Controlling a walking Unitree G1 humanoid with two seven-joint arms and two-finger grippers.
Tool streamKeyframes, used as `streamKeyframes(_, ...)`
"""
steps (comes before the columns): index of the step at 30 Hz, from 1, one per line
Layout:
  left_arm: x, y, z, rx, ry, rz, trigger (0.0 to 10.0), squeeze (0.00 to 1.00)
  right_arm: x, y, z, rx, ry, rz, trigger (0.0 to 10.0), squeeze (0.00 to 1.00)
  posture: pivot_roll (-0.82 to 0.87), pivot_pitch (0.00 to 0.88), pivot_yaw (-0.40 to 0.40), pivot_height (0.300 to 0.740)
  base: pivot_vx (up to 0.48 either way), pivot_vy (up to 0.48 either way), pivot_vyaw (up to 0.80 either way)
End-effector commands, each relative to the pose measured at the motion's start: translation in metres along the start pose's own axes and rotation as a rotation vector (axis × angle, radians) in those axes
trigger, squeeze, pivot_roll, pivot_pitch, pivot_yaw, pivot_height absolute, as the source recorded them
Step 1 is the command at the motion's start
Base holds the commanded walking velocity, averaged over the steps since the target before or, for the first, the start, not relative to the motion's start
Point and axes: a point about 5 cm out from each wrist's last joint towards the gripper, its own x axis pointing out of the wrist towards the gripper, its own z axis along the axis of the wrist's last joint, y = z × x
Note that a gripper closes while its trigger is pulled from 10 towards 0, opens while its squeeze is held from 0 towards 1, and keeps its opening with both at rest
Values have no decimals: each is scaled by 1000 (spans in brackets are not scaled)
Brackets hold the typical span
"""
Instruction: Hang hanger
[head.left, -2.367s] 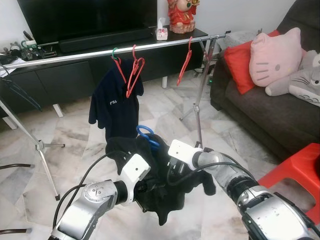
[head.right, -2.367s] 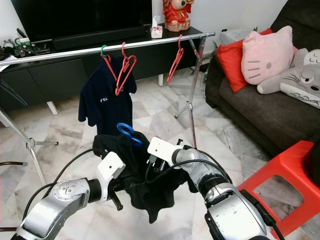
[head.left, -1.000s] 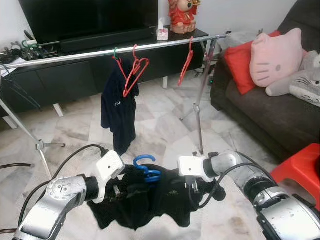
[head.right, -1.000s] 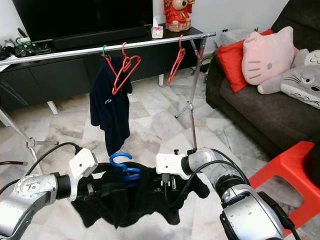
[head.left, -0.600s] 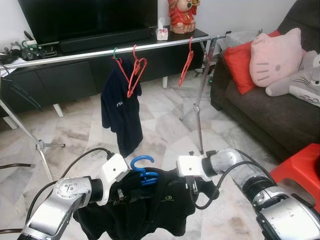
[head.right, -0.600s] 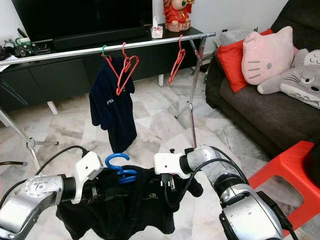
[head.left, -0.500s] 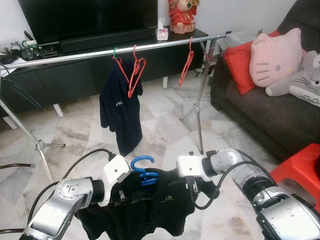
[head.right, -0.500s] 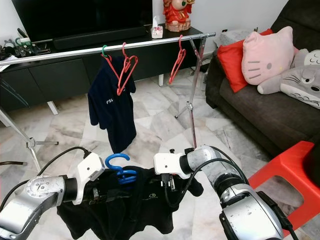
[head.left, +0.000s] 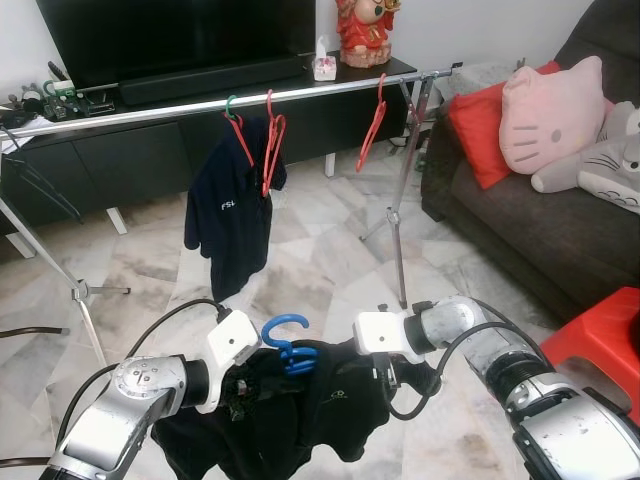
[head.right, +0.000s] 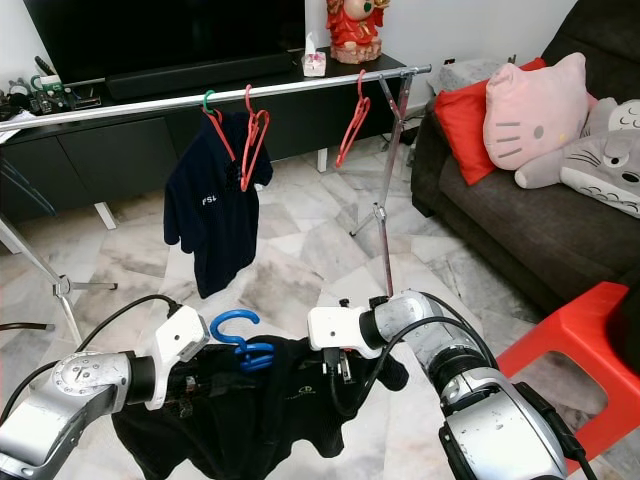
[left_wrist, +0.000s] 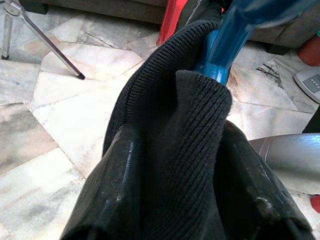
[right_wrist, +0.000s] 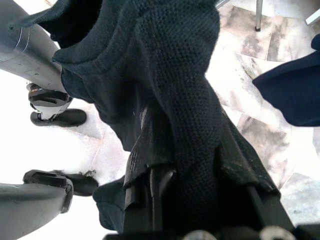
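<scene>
Left pincer (left_wrist: 175, 165) pinches the black shirt (head.left: 330, 405) at its collar, just beside the blue hanger (head.left: 285, 345). Hanger sits midway between the pincers, well below the rail (head.left: 200, 103). Right pincer (right_wrist: 200, 200) clamps the other side, probably closed; wrist views show fabric wedged between fingers.

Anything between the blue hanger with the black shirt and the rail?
Nothing visible blocks the rise from the blue hanger with the black shirt to the rail. On the rail, a navy shirt and red hangers fill the middle; another red hanger hangs rightward, with bare rail between.
</scene>
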Motion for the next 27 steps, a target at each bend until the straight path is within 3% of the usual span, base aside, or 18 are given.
streamKeyframes(1,-1,2,4,15,-13,-8,0,0,-6,-11,11,-29,-53,-59,10000,0,-82,0,-3,740,0,0,0)
streamKeyframes(27,-1,1,6,14,-25,-13,0,0,-4,-11,10,-14,-53,-60,10000,0,-79,0,-4,740,0,0,0)
